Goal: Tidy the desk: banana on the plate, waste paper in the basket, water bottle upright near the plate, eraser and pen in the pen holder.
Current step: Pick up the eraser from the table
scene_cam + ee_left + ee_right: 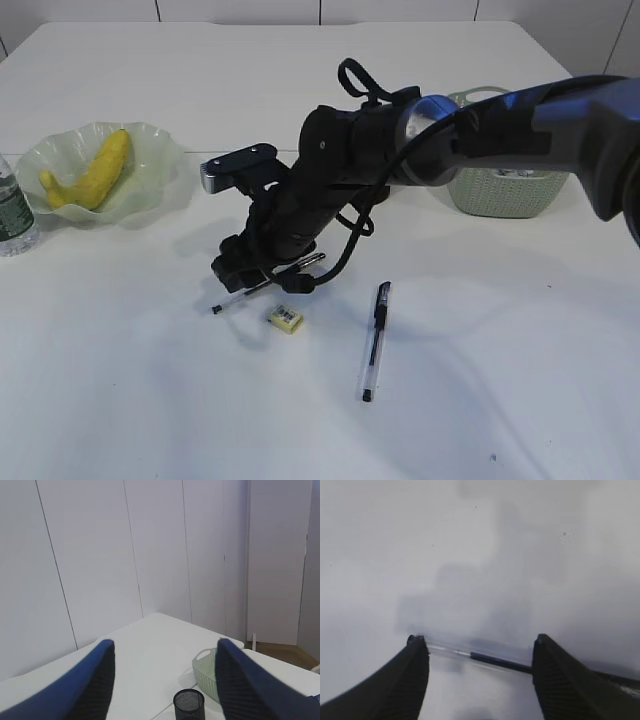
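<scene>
The banana (95,172) lies on the pale green plate (160,150) at the left. The water bottle (12,215) stands upright at the left edge, next to the plate. My right gripper (240,270) reaches across the middle and is down at the table, open, with a clear pen (262,287) lying across between its fingertips (479,645); that pen also shows in the right wrist view (495,661). A yellow eraser (286,319) and a second pen (375,340) lie just in front. My left gripper (162,680) is open and empty, held high. No waste paper shows.
The green basket (500,185) stands at the right behind my right arm and also shows in the left wrist view (205,672). The black mesh pen holder (189,705) stands beside the basket; in the exterior view my arm hides it.
</scene>
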Available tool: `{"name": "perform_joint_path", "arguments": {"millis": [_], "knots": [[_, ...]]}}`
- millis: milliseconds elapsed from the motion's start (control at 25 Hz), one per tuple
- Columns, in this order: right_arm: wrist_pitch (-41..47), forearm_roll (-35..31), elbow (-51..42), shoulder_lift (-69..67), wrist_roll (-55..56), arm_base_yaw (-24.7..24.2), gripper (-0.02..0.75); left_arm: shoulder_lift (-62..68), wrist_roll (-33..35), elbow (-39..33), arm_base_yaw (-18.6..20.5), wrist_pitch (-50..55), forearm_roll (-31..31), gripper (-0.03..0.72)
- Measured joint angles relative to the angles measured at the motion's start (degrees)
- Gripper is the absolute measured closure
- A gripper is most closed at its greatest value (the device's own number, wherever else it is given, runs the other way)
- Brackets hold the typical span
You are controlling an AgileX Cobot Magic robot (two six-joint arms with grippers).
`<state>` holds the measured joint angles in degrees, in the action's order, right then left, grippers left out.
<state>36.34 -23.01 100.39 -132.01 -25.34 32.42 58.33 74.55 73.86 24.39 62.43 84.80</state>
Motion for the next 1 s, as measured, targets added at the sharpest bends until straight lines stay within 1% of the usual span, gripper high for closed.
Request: {"name": "perform_joint_path", "arguments": {"millis": [200, 400, 760, 1000], "knots": [[-0.5, 0.0, 0.0, 0.0, -0.2, 0.0, 0.255, 0.0, 0.0, 0.0, 0.0, 0.0, 0.0, 0.245], [2.3, 0.0, 0.0, 0.0, -0.2, 0.0, 0.255, 0.0, -0.6, 0.0, 0.0, 0.0, 0.0, 0.245], [4.6, 0.7, 0.4, -1.6, -0.2, 0.0, 0.255, 0.0, -0.8, 0.0, 0.0, 0.0, 0.0, 0.245], [7.7, 2.1, 0.9, -1.8, -0.2, 0.0, 0.255, 0.0, -0.8, 0.0, 0.0, 0.0, 0.0, 0.245]]}}
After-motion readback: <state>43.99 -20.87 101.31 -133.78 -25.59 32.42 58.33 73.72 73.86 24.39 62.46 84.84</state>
